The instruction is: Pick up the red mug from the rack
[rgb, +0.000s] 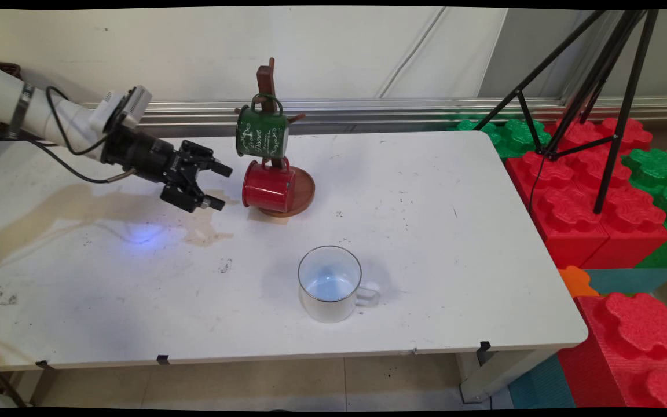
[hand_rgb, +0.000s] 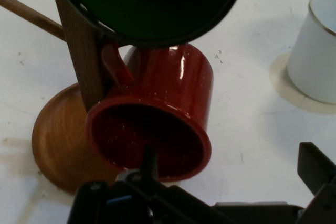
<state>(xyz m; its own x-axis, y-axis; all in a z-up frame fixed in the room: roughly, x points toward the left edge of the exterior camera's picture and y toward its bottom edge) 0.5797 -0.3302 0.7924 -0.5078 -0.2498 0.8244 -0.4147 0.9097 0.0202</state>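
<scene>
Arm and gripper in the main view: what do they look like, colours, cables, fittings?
The arm is a white tube-shaped link with a metal band clamped around it. Black cables loop loosely beside and beneath it. At the wrist sits a small pale box-shaped fitting. Beyond that everything is black: a round body, then the gripper with two jointed fingers on visible linkages.

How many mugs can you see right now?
3: green mug hangs high on the wooden rack, red mug hangs below it, white mug stands on the table.
</scene>
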